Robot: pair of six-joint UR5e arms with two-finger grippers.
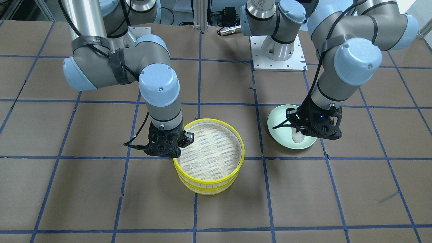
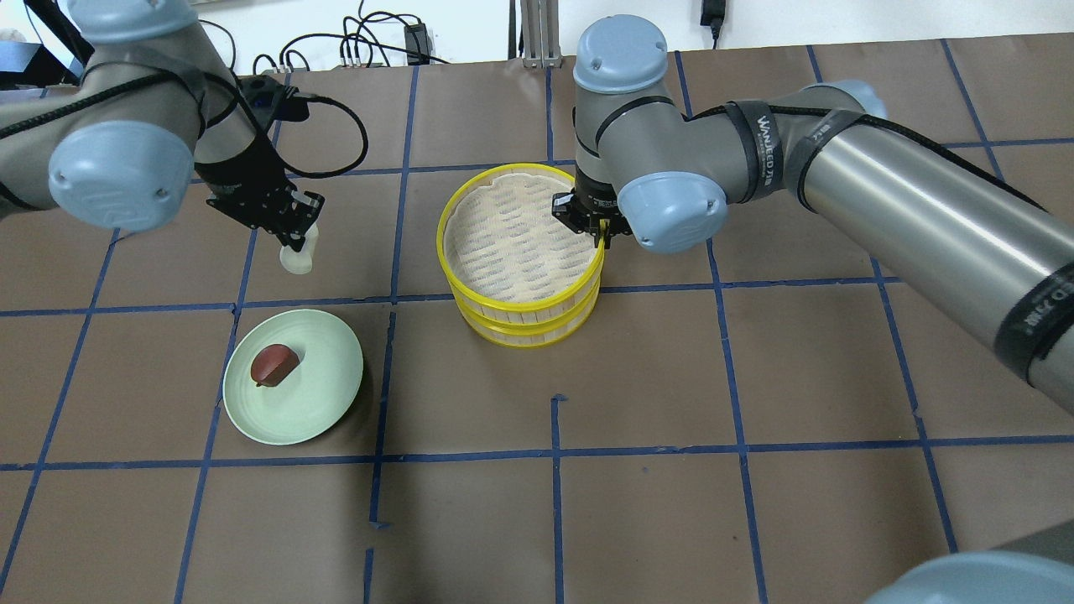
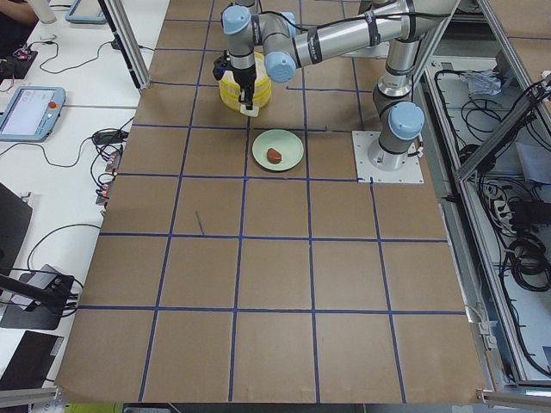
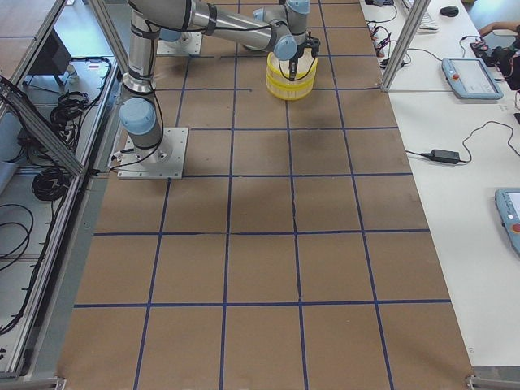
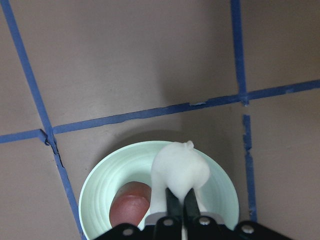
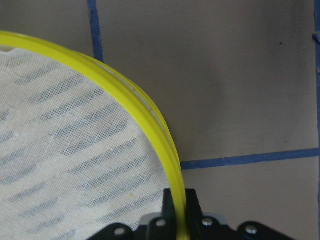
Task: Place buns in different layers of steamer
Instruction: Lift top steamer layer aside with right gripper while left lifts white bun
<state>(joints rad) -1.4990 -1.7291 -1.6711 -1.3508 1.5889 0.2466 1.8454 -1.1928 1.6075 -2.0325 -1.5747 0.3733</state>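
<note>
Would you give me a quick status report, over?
Left gripper shut on white bun, above plate. Right gripper shut on steamer rim. Brown bun on plate. Steamer stacked, top empty.

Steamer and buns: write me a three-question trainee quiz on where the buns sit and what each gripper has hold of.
1. True or false: the dark reddish-brown dome-shaped bun lies on the pale green round plate.
2. Pick one. The left gripper is shut on: A) the white dome-shaped bun; B) the plate's edge; C) nothing.
3. Fill in: the right gripper is clamped on the yellow ____ of the top tray of the round two-tray steamer.
Key: 1 true; 2 A; 3 rim.
</note>
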